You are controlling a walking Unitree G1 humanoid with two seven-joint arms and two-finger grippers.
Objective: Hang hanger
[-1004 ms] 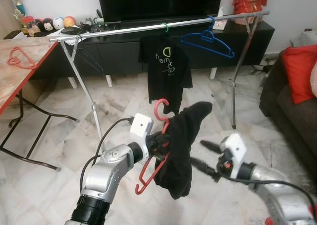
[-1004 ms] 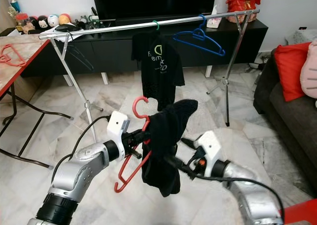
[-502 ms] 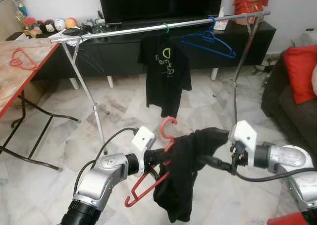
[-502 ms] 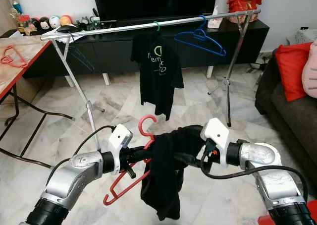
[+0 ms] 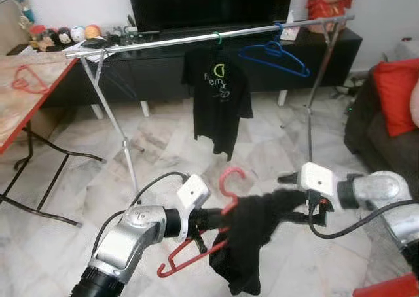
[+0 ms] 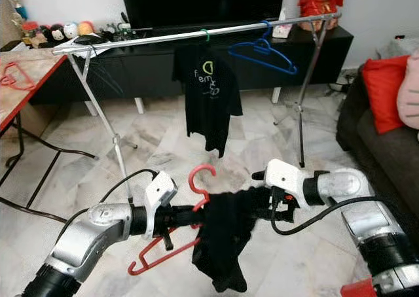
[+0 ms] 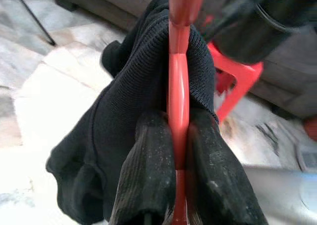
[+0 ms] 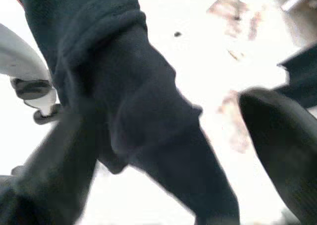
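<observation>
With the left gripper (image 7: 179, 150) clamped on the red hanger (image 5: 226, 199) and the right gripper (image 8: 163, 150) spread around the black garment (image 5: 252, 228) (bunched, barely draped), the cloth could slide off.

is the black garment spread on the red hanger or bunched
Bunched. The black garment hangs in a clump off one side of the red hanger, which the left gripper clamps.

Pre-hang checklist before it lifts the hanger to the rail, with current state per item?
1. Left gripper clamped on red hanger: ok, fingers pinch its bar.
2. Black garment seated on the hanger: not ok, bunched to one side.
3. Right gripper grip on the garment: cannot tell, view blurred.
4. Hook upright and free: ok, it points up.
5. Free rail space: ok, bare stretch on the left of the hung shirt.
6. Rail within reach: cannot tell.
</observation>
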